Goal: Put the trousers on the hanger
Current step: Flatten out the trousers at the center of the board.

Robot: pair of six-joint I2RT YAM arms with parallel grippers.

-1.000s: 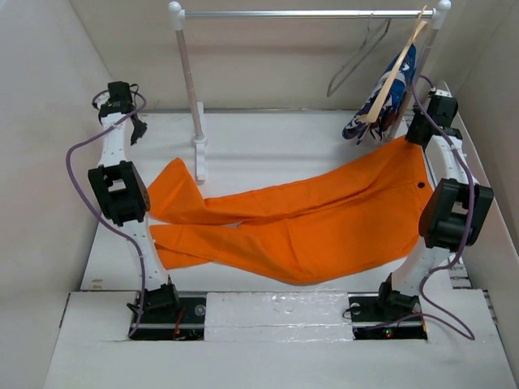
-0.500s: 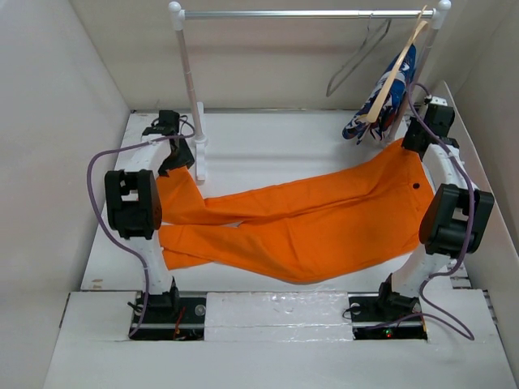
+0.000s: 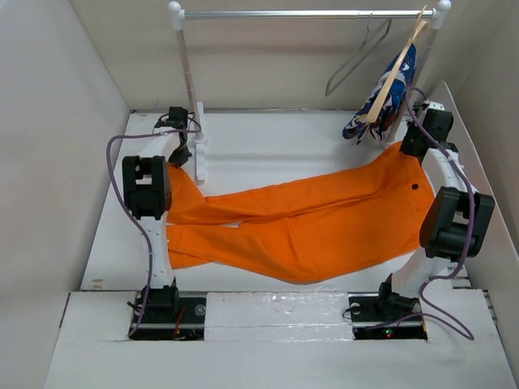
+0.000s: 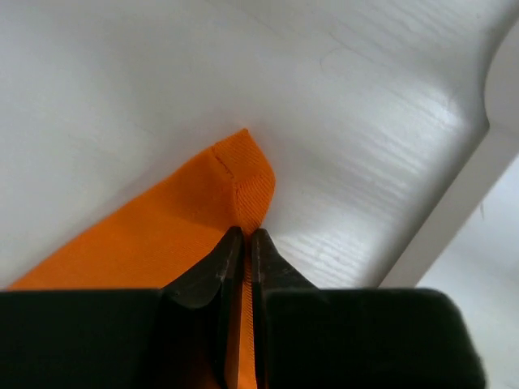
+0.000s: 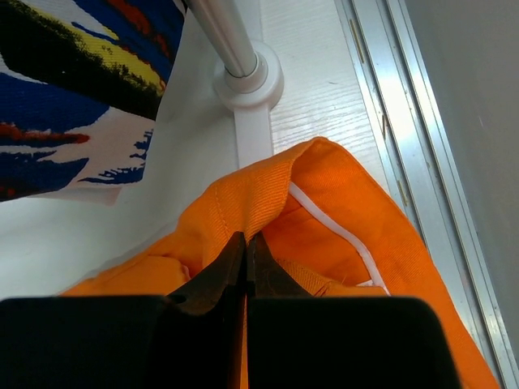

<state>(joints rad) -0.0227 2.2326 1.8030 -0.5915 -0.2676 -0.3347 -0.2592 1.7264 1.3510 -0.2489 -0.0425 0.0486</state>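
Two grips | left fingers (image 4: 212, 277) pinch trousers (image 3: 324, 223) hem (image 4: 243, 174) | right fingers (image 5: 217, 279) pinch waistband (image 5: 263, 194) | bright orange cloth

- The right pincer (image 5: 246, 243) is pinching a raised fold of the orange trousers (image 5: 357, 267), its jaws pressed together on the cloth.
- A white seam strip (image 5: 332, 227) is showing just right of the pincer.
- A metal pole (image 5: 227, 36) is standing ahead of it.
- A patterned garment (image 5: 73, 73) is hanging ahead and left.

Rack post (image 3: 191, 85) just beside the left hand (image 3: 181, 155); patterned garment (image 3: 383, 104) near the right hand (image 3: 407, 148).
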